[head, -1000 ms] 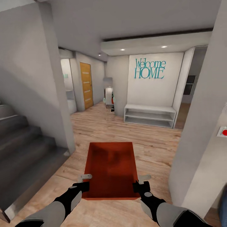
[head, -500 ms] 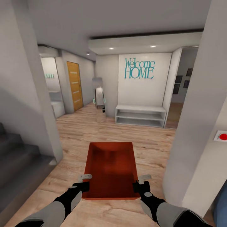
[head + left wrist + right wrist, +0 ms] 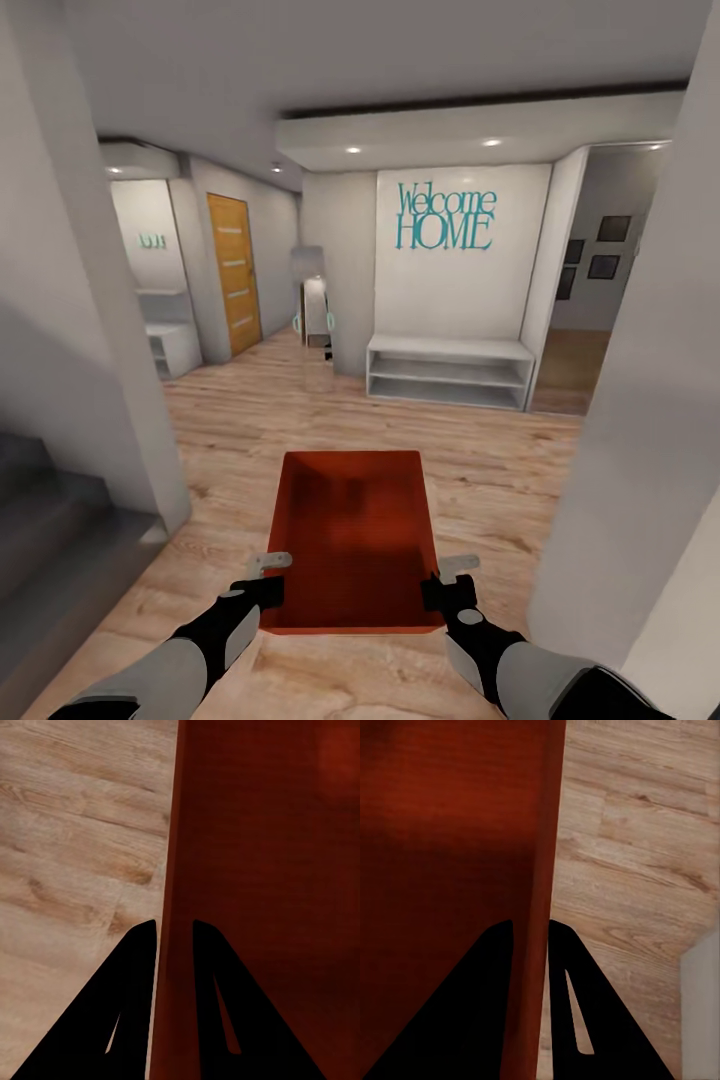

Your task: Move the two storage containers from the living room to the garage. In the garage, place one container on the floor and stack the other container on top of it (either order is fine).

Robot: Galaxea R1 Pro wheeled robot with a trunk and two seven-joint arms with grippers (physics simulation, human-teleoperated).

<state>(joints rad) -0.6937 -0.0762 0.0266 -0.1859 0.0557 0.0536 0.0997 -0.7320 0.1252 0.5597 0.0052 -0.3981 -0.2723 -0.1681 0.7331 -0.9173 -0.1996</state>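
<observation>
Light wood plank floor [image 3: 480,470], pale grey hallway walls, teal "Welcome HOME" lettering [image 3: 446,216] over a white low shelf [image 3: 448,371], orange-red thin-walled storage container [image 3: 350,535] held above the planks, left hand [image 3: 268,578] and right hand [image 3: 448,580] each clamped on a side wall

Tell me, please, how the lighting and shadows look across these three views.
Head view: ceiling spotlights glow; the storage container is shaded inside. Left wrist view: fingers are featureless black silhouettes against the container wall. Right wrist view: likewise, with its fingers on that wall.
</observation>
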